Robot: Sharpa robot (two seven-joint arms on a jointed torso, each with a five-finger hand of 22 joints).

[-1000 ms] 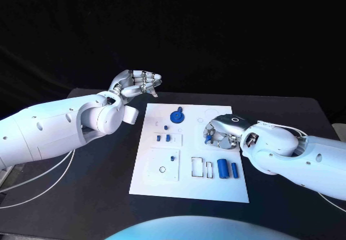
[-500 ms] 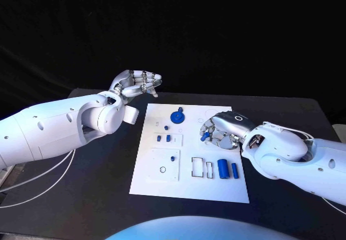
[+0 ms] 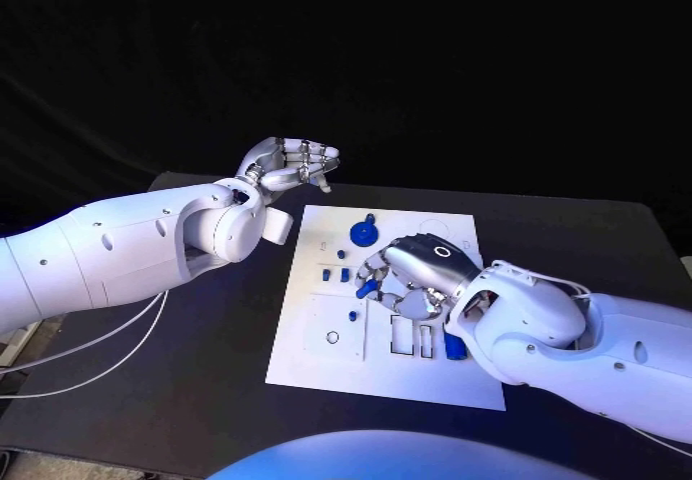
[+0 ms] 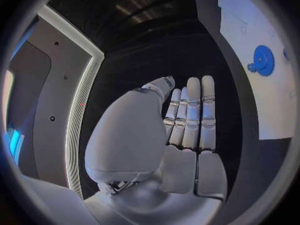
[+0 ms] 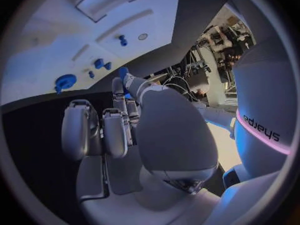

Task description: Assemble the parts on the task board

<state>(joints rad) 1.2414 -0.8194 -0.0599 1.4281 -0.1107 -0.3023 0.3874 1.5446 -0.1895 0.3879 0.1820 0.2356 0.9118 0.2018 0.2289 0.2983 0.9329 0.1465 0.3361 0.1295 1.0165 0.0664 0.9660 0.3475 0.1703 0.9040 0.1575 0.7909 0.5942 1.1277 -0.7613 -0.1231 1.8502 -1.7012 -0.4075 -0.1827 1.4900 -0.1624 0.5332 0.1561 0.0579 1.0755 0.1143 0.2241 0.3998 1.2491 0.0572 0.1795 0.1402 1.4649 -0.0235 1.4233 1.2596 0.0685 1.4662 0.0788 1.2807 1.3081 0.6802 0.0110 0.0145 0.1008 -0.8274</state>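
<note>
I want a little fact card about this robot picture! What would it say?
Table: black
Board: white plate in the middle of the table
Gear: blue, round, at the board's far end
Right robot hand: over the board, pinching a small blue part
Left robot hand: raised beyond the board's far left corner, fingers curled, holding nothing
</note>
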